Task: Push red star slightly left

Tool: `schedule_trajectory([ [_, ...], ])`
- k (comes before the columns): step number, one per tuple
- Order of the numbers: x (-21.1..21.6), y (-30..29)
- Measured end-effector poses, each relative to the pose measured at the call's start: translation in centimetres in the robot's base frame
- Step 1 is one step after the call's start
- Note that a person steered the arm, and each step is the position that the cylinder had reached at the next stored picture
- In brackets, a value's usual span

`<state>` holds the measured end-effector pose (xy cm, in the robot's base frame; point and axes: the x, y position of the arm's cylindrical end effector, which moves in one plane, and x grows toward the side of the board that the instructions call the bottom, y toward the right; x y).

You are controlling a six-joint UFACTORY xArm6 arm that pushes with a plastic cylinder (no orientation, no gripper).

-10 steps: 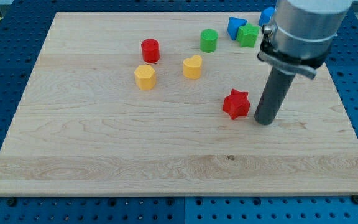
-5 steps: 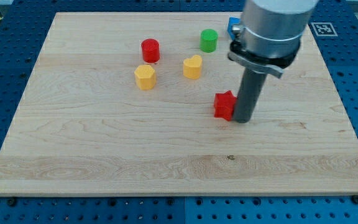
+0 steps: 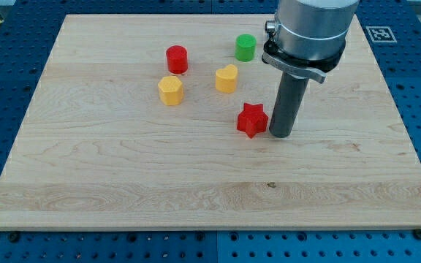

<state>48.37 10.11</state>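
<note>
Change: the red star (image 3: 252, 119) has slid toward the view's left over the last second — my tip (image 3: 280, 135) came in from its right side and pushed it along.
Meaning: the slight leftward push looks done, or very nearly; more travel would likely overshoot.
Tip position: just beside the star's right edge, touching or almost touching — I cannot tell which.
Jaws: none here; the arm ends in a plain dark rod, holding nothing.
Star location: near the middle of the wooden board (image 3: 123, 190), below and right of the yellow heart-shaped block (image 3: 226, 77).
Star appearance: bright red, small, lying flat, points clearly visible.
</note>
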Motion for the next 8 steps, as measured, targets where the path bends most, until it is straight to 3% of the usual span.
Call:
schedule_trajectory([
  [6,-0.7,-8.1],
  [8,-0.6,-6.4],
])
